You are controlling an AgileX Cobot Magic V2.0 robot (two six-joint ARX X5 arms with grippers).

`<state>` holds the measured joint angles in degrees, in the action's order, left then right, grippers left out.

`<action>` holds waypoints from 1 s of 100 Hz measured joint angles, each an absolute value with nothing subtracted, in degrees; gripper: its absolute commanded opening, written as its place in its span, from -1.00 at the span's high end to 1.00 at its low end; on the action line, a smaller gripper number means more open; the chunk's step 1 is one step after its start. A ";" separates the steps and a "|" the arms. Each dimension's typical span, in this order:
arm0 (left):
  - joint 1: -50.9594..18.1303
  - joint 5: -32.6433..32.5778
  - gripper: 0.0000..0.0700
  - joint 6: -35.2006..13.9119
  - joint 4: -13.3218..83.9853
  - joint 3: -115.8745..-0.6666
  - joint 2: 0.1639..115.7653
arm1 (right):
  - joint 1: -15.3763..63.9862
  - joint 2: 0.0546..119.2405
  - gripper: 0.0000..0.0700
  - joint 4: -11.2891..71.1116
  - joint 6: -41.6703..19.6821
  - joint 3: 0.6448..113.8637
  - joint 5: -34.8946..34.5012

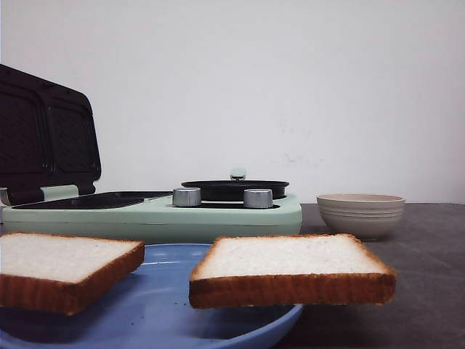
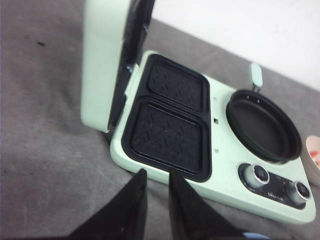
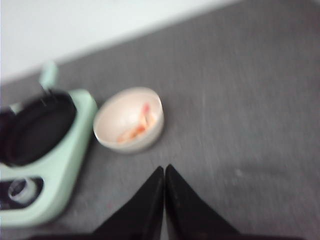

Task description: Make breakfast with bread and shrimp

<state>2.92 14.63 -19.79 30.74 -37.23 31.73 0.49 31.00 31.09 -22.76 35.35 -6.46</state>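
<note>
Bread first: two square slices of white sandwich bread with golden-brown crusts, one at the left (image 1: 62, 269) and one at the right (image 1: 290, 270), lie flat on a blue round plate (image 1: 156, 313) at the near edge of the grey worktop (image 1: 436, 276), apart from each other, each overhanging the plate rim. Behind the plate stands a mint-green breakfast maker (image 1: 156, 216) with its dark-lined lid (image 1: 47, 134) raised upright at the left. From the left wrist view, two black ribbed sandwich plates (image 2: 170, 120) lie exposed in its base, and a shallow black round pan (image 2: 263, 131) with a pale green handle tab sits beside them; two silver knobs (image 2: 260, 173) are on the front edge below the pan. Just right of the appliance sits a beige ribbed bowl (image 1: 361, 214), close to it but whether touching cannot be told. Orange-red shrimp (image 3: 136, 127) lies inside that bowl, blurred, with paler patches. Left end effector (image 2: 156, 175) hangs over the worktop near the front edge of the appliance, black fingers slightly apart with a narrow gap, nothing between them. Right end effector (image 3: 164, 172) hangs over bare worktop near the bowl, fingers pressed together at the tips, holding nothing.
</note>
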 measured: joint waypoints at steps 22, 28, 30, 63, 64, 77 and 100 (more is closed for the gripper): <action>2.92 16.99 0.98 -19.42 36.47 -39.81 36.34 | 0.49 37.17 1.00 34.65 -22.26 38.74 -8.45; 2.92 18.72 0.91 -19.40 37.63 -39.81 36.38 | 0.49 37.67 1.00 35.97 -21.74 38.74 -10.59; 2.90 19.22 0.88 -19.38 38.17 -39.81 36.38 | 0.49 37.78 1.00 36.49 -21.37 38.74 -11.51; 2.85 27.29 -0.27 -14.94 47.88 -39.81 40.88 | 0.49 38.06 0.24 43.09 -13.78 38.74 -26.11; 2.85 27.66 -0.27 -14.76 48.07 -39.81 41.17 | 0.49 38.13 0.17 43.20 -13.69 38.74 -26.79; 2.28 33.61 -0.27 -13.37 49.54 -39.81 45.78 | 0.49 39.79 -0.29 44.12 -13.04 38.74 -32.36; 0.45 37.45 -0.28 -10.76 52.69 -39.83 54.46 | 0.49 45.15 -0.29 47.35 -10.41 38.74 -36.97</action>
